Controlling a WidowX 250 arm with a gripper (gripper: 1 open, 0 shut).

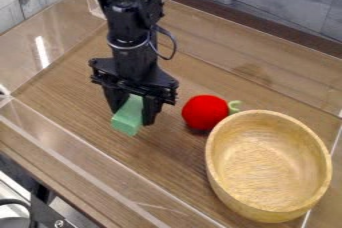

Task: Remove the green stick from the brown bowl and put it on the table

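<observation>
One green stick (127, 119), one brown bowl (267, 165), one red fruit (203, 112), one gripper (131, 107)

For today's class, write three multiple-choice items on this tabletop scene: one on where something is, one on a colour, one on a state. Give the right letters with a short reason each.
1. Where is the green stick?
A. inside the brown bowl
B. between the gripper's fingers, over the table
C. on top of the red fruit

2. What colour is the round fruit beside the brown bowl?
A. yellow
B. blue
C. red

3. What state is the bowl in?
A. empty
B. holding the stick
C. overturned

Answers: 1 B, the gripper is shut on the stick left of the fruit, low over the table. 2 C, it is red. 3 A, its bare inside shows.
</observation>
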